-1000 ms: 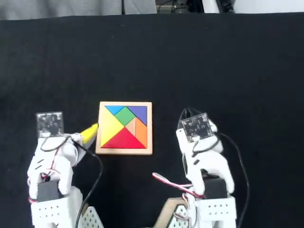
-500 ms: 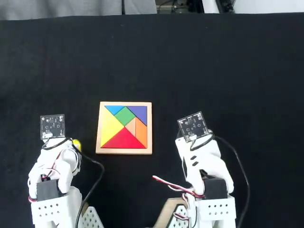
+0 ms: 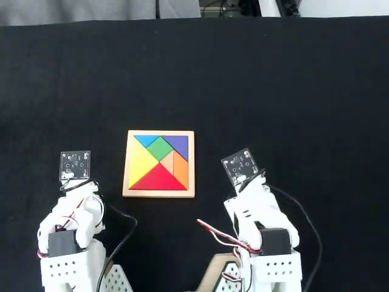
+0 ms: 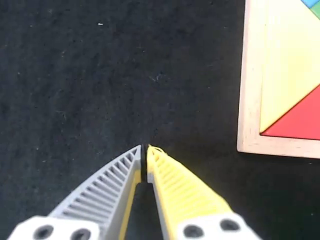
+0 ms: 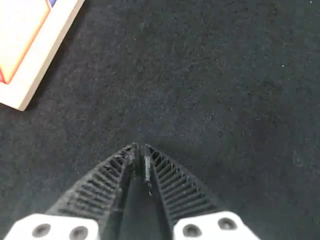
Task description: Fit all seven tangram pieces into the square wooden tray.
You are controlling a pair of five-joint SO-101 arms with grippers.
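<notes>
Saw left claw pinched shut, empty, over black tabletop near a corner of the square wooden tray. Saw right claw likewise closed on nothing, at the tray's other side. Found tray farther out, between both arms, all seven tangram pieces seated inside.

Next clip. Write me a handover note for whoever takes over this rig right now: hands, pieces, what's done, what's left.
Left hand: shut, empty, above the black cloth beside the tray.
Right hand: shut, empty, over the cloth off the tray's other side.
Tangram pieces: lying flat inside the tray, filling its square.
Done: the fitting, by the look of it.
Left: nothing obvious, perhaps just parking the arms.
</notes>
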